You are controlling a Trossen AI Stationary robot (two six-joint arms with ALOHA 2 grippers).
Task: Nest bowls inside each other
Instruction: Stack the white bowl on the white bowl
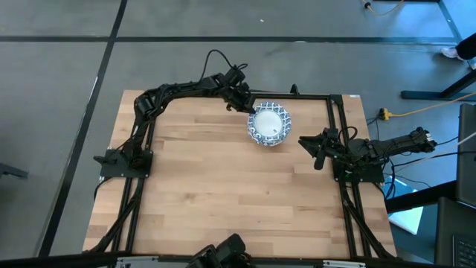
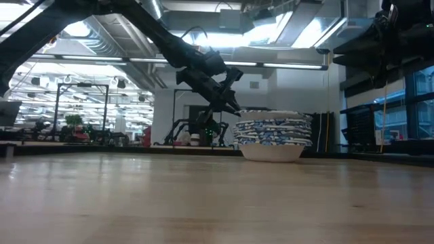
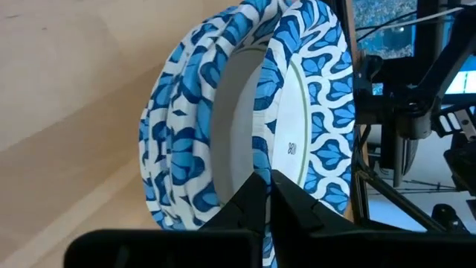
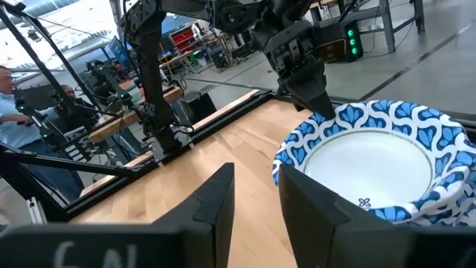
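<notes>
Sitting upright, mouth up, one nested stack of bowls (image 1: 269,126) rests near the table's (image 1: 223,193) far edge. Left gripper (image 1: 251,108), fingers together, touches its rim; right gripper (image 1: 316,152), fingers slightly apart, waits beside it.

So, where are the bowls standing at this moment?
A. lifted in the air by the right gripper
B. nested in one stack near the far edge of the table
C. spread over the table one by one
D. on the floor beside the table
B: the bowls sit as one nested stack on the table near its far edge, with the left gripper shut at the stack's rim and the right gripper apart from it.
</notes>
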